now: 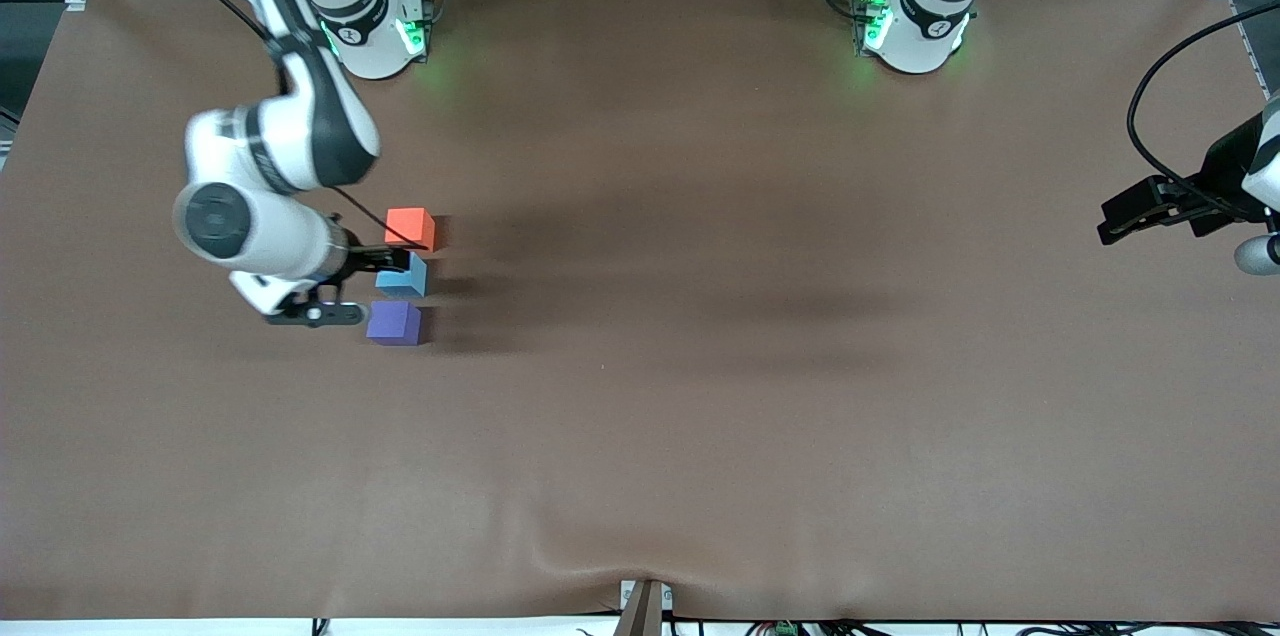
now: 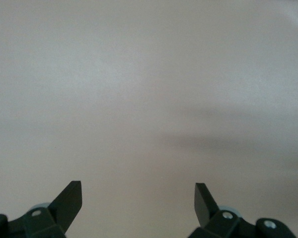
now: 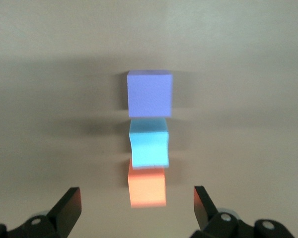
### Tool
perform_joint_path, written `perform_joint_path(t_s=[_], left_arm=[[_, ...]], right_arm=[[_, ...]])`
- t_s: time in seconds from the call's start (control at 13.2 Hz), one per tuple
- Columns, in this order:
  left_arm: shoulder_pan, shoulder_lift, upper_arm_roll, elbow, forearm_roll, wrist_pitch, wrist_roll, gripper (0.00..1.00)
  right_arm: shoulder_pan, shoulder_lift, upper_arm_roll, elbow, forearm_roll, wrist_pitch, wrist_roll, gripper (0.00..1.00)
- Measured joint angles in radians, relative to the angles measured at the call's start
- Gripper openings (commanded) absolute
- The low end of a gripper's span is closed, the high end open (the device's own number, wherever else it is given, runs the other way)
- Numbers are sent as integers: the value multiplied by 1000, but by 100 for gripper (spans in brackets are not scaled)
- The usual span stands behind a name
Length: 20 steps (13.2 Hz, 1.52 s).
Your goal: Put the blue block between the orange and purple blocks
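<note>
Three small cubes stand in a short row toward the right arm's end of the table. The orange block (image 1: 410,228) is farthest from the front camera, the blue block (image 1: 405,278) is in the middle and the purple block (image 1: 394,323) is nearest. In the right wrist view the purple block (image 3: 149,93), blue block (image 3: 149,144) and orange block (image 3: 147,187) line up, the blue one turned slightly askew. My right gripper (image 1: 392,262) moves high over the row, its fingers partly hiding the blue block. It is open (image 3: 137,198) and holds nothing. My left gripper (image 1: 1112,222) waits open (image 2: 138,196) over bare cloth.
A brown cloth (image 1: 700,396) covers the table and wrinkles near the front edge (image 1: 590,556). The right arm's bulky wrist (image 1: 250,221) hangs over the table beside the cubes. Both arm bases (image 1: 915,26) stand along the edge farthest from the front camera.
</note>
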Motion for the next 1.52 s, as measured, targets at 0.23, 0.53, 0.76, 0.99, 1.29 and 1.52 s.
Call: perform_joint_path(t_s=[0.23, 0.53, 0.76, 0.99, 1.29, 1.52], left_arm=[[2, 0, 1, 0, 0, 0, 0, 100], [2, 0, 1, 1, 0, -20, 0, 100], [2, -1, 1, 1, 0, -41, 0, 100], [2, -3, -1, 1, 0, -42, 0, 100], [-1, -56, -35, -73, 0, -2, -6, 100], [-1, -104, -39, -131, 0, 14, -6, 100]], right_arm=[[-62, -9, 0, 246, 0, -196, -13, 100], [-104, -9, 0, 505, 0, -435, -117, 100], [-153, -16, -1, 579, -2, -532, -191, 100], [-174, -67, -3, 563, -26, -582, -197, 100], [-196, -276, -6, 323, -34, -454, -153, 100], [-200, -356, -6, 208, -35, -381, -140, 100]])
